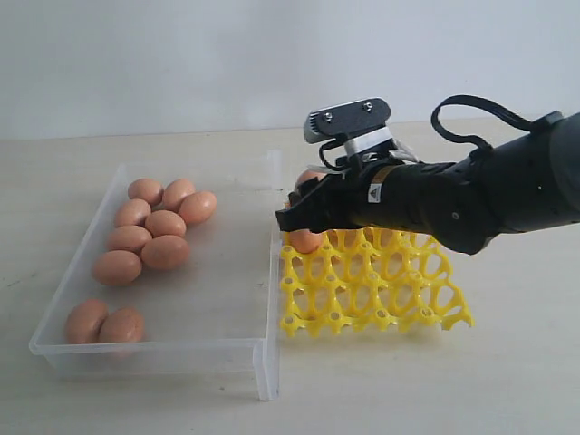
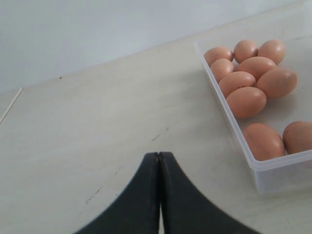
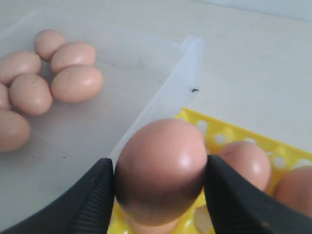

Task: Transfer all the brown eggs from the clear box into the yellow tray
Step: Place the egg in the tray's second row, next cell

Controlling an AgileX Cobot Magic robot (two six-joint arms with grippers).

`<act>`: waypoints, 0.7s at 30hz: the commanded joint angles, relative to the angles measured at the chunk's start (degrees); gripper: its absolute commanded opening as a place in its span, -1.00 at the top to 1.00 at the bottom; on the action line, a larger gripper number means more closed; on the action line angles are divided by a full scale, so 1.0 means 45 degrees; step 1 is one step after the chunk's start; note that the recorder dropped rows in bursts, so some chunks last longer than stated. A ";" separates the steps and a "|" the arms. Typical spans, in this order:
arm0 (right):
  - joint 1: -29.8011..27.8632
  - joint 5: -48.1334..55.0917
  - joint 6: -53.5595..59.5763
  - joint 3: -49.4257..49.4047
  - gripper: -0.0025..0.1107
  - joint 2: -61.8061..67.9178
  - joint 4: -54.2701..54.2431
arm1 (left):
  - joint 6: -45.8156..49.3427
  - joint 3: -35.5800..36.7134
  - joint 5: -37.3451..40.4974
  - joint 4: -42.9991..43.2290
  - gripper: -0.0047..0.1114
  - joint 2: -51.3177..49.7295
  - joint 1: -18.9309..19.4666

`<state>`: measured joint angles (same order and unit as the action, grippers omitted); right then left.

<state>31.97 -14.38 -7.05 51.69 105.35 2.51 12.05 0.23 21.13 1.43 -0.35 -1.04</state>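
Sitting gripped inside right pincer (image 3: 160,187): one brown egg (image 3: 161,156).

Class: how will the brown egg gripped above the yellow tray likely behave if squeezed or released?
Smooth and rounded, the held egg may slip from the jaws. Probably fragile under squeezing. Released, it likely rolls unless the yellow tray cups it.

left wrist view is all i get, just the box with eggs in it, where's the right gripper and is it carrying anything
Observer: The right gripper is shut on a brown egg.
Operator: is it over the tray
Observer: Yes, it hangs above the yellow tray, at the edge next to the clear box.
Operator: any eggs in the tray
Observer: At least two seated eggs show beside the held one in the right wrist view.
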 commanded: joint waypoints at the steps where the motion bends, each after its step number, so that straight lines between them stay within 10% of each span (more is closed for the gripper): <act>1: -0.0695 -0.0650 0.0099 -0.0228 0.96 -0.0102 0.0626 | -0.0069 -0.0051 -0.0100 -0.0001 0.92 0.0077 -0.0024; 21: -0.1400 -0.1015 0.1945 -0.0228 0.96 0.1415 0.1910 | -0.0069 -0.0051 -0.0100 -0.0001 0.92 0.0077 -0.0024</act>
<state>26.04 -17.54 -1.75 50.75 111.37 10.68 12.05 0.23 21.13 1.43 -0.35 -1.04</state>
